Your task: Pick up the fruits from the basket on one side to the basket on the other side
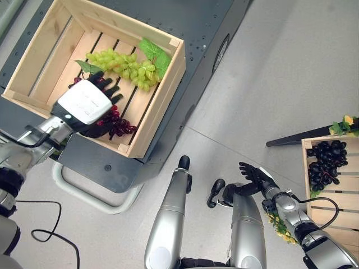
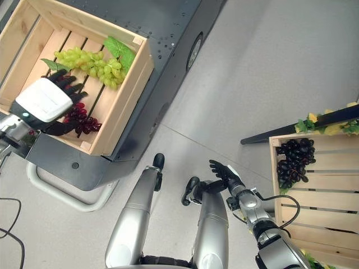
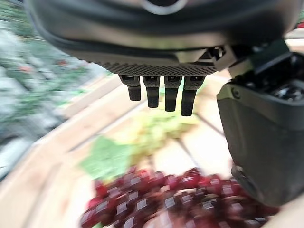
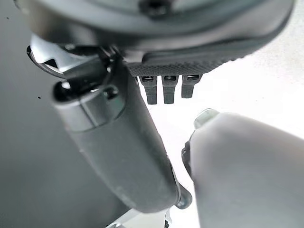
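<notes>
One bunch of black grapes (image 1: 326,163) already lies in the right crate (image 1: 314,213). The left hand (image 1: 90,103), fingers straight and spread, hovers in the left crate (image 1: 162,89) just over the red grapes (image 1: 118,124), green grapes (image 1: 124,66) beyond its fingertips. Both still need moving, I judge; the right hand (image 1: 255,176) hangs relaxed and empty.

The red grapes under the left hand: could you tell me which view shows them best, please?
The left wrist view: the red grapes fill its foreground, just past the open left hand. In both eye views the hand covers most of the bunch, leaving a small part visible in the wooden crate.
</notes>
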